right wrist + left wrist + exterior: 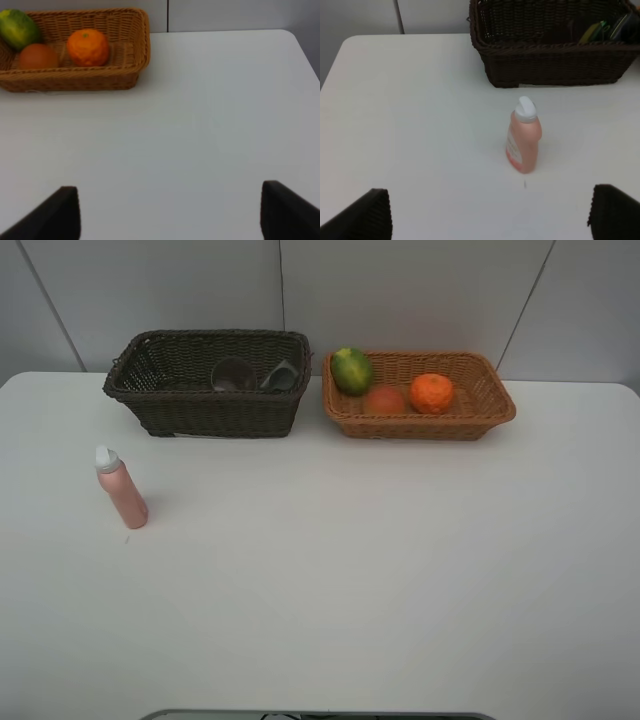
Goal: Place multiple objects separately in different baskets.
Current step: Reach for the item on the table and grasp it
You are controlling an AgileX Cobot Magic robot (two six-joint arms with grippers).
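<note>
A white table (350, 580) carries two baskets along its far edge. The pink bottle (524, 136) stands upright near the table's left edge, just before the dark basket (555, 60), ahead of the left gripper (490, 212), whose jaws are spread and empty. The right gripper (170, 210) is likewise released, well apart from the tan basket (75, 75).

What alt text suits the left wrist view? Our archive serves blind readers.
A pink plastic bottle with a white cap stands upright on a white table, apart from a dark brown woven wicker basket behind it. The open left pincer frames the foreground, holding nothing.
</note>
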